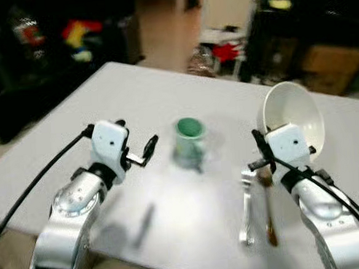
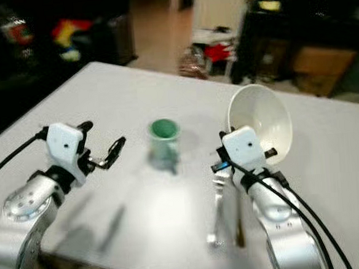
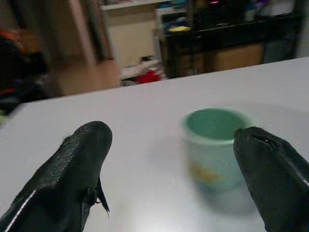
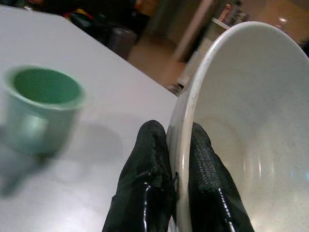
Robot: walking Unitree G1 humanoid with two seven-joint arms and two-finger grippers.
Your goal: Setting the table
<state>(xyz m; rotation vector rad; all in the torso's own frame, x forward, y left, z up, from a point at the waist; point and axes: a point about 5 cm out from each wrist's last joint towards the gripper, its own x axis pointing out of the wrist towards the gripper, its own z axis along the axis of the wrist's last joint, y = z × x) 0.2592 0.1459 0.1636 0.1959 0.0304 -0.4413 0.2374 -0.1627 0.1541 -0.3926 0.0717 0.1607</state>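
Bowl (image 1: 294, 115) up off the desk (image 1: 133, 94), tilted on edge, its rim pinched in our right gripper (image 4: 178, 159) jaws. We're mid-carry; next we'd level it and set it down near the fork (image 1: 247, 210) and spoon (image 1: 269, 211). Left gripper (image 3: 178, 159) hangs jaws apart, before the green cup (image 1: 190, 141). Pale desk, cluttered dark room behind.
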